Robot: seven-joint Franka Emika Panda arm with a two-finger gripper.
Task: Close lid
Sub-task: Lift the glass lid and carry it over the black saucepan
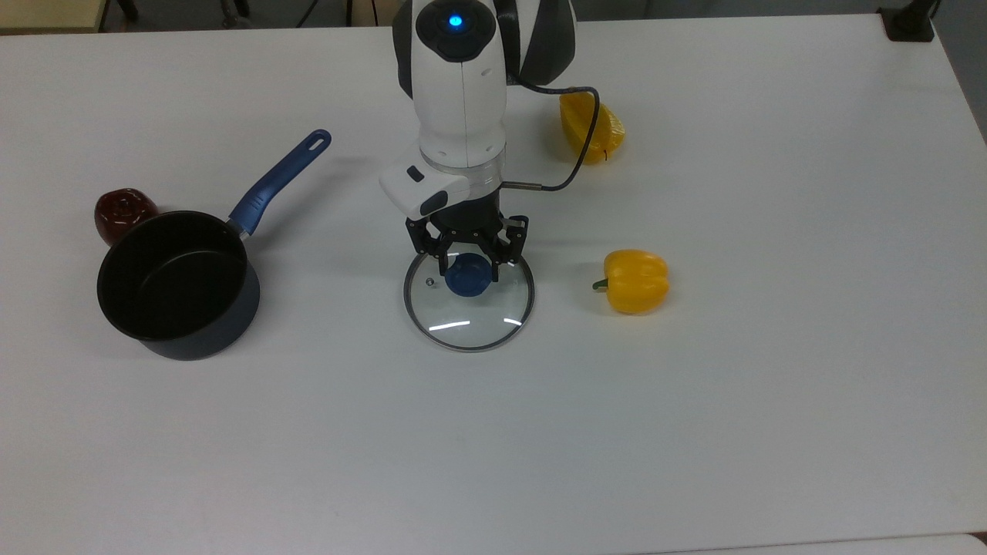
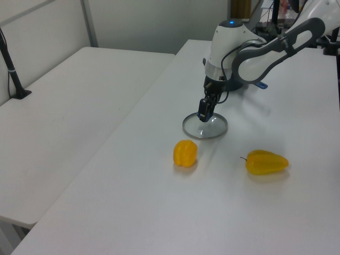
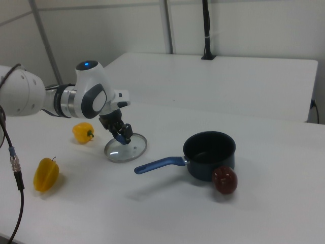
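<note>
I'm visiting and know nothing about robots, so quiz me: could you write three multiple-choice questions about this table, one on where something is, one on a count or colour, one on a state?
1. Where is the lid?
A. On the pot
B. Flat on the table
C. Held in the air

2. How many yellow peppers are there?
A. One
B. Two
C. Three

3. What is in the pot?
A. Nothing
B. A pepper
C. The lid

Answers:
1 B: its rim rests on the white table, apart from the pot.
2 B: one pepper lies beside the lid, another near the arm.
3 A: its dark inside is bare; the gripper is at the lid's blue knob.
</note>
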